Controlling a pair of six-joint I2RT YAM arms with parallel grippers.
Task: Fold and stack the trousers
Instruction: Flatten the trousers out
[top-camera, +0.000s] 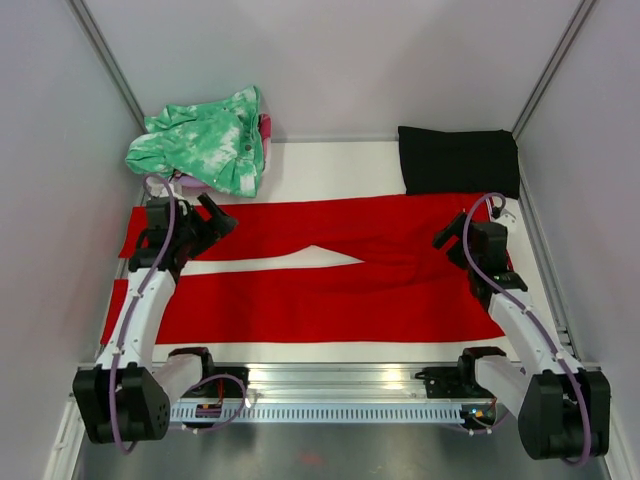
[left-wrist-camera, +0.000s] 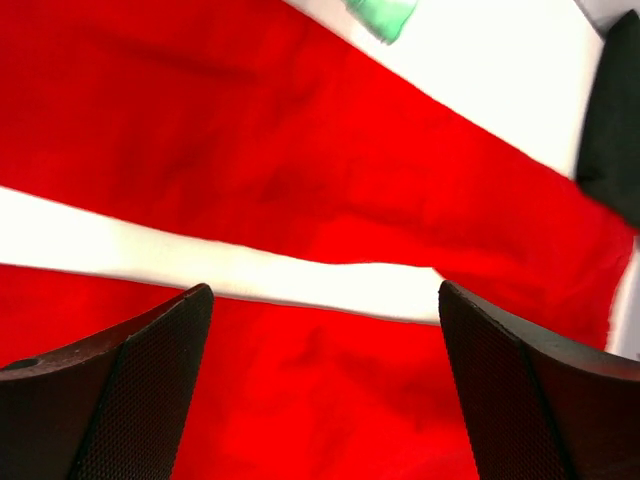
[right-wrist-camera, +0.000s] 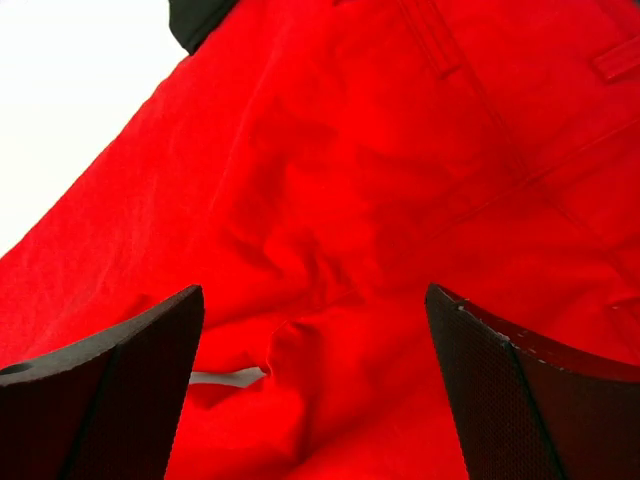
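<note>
Overhead, I see the trousers (top-camera: 330, 300) lying flat across the table (top-camera: 330, 170), legs toward nine o'clock, waist toward three. The cloth looks soft and light, so I'd pinch hems and waistband. My left gripper (top-camera: 217, 217) hovers over the far leg, my right gripper (top-camera: 447, 232) near the waist. Left wrist: jaws spread, empty, above the gap between the legs. Right wrist: jaws spread over the seat.

A white table (top-camera: 330, 170) is boxed in by plain pale grey walls: back wall (top-camera: 330, 60), left wall (top-camera: 45, 150) and right wall (top-camera: 600, 170). Metal posts (top-camera: 108, 60) run up both back corners. A metal rail (top-camera: 340, 378) lines the near edge, with a grey surface (top-camera: 320, 455) beyond it. The light is soft and even.
</note>
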